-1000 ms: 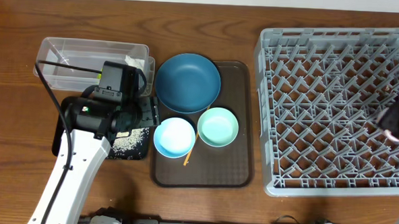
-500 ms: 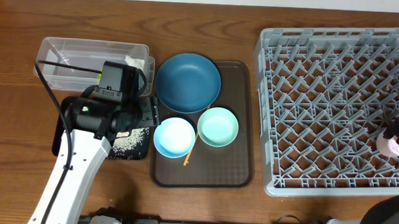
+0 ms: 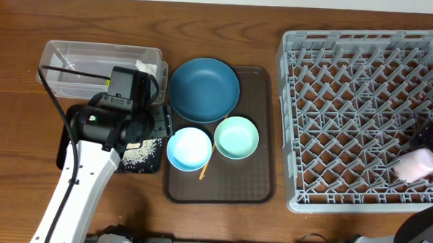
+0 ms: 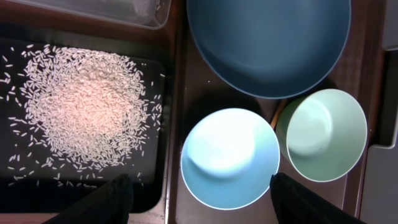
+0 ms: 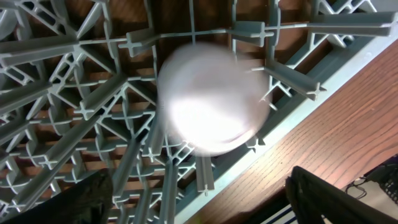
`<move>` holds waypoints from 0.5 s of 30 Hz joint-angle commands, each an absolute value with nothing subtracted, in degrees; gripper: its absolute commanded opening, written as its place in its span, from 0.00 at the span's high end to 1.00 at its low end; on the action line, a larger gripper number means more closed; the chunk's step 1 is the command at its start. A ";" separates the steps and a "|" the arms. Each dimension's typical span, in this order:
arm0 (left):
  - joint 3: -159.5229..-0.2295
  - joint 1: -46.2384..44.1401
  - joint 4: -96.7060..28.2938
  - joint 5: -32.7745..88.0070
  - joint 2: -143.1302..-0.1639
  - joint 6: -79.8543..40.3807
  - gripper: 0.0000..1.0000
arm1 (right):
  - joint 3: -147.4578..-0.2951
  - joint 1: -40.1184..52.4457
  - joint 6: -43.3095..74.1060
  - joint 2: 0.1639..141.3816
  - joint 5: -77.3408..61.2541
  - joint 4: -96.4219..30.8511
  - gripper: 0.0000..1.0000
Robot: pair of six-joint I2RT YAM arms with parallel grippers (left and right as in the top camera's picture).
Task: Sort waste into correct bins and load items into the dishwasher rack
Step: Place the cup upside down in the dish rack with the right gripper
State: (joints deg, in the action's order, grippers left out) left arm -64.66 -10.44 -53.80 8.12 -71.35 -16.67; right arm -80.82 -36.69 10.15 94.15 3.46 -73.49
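Observation:
My left gripper (image 4: 205, 200) is open and empty, one finger over the black tray (image 4: 12, 193), the other by the white-blue bowl (image 4: 230, 158). White rice (image 4: 81, 106) lies piled in the black tray. The dark blue plate (image 3: 203, 89), white-blue bowl (image 3: 189, 148), mint green bowl (image 3: 236, 137) and chopstick (image 3: 207, 165) sit on the brown tray. My right gripper (image 5: 211, 205) is open above the pink cup (image 5: 211, 102), which shows blurred in the grey rack (image 3: 350, 69) near its front right corner (image 3: 416, 165). A white napkin (image 3: 146, 66) lies in the clear tub (image 3: 73, 56). The wrapper is out of view.
The brown serving tray (image 3: 250, 181) lies between the bins and the rack. The left arm (image 3: 75, 181) covers much of the black tray (image 3: 63, 155) in the overhead view. Bare wooden table (image 5: 348, 124) shows beyond the rack's front edge.
The pink cup has left my right gripper and shifted down-left onto the rack floor. The right gripper's jaws now stand open. The left arm has not moved.

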 commanded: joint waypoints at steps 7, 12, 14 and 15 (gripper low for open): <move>-64.95 -10.24 -54.00 7.01 -71.16 -16.14 0.27 | -80.44 -37.43 10.37 94.65 -3.36 -73.17 0.08; -64.95 -10.24 -54.02 7.01 -71.16 -16.14 0.26 | -80.47 -36.82 -0.56 93.49 -23.64 -72.07 0.15; -64.95 -10.26 -54.02 7.01 -71.16 -16.14 0.26 | -80.58 -35.44 -4.40 91.83 -31.27 -71.09 0.15; -64.95 -10.26 -54.02 7.01 -71.16 -16.14 0.26 | -80.60 -34.30 -6.00 90.56 -34.79 -70.39 0.15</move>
State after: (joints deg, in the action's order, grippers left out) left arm -64.66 -10.44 -53.78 8.14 -71.35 -16.67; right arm -80.82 -36.45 2.22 93.91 -18.09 -71.26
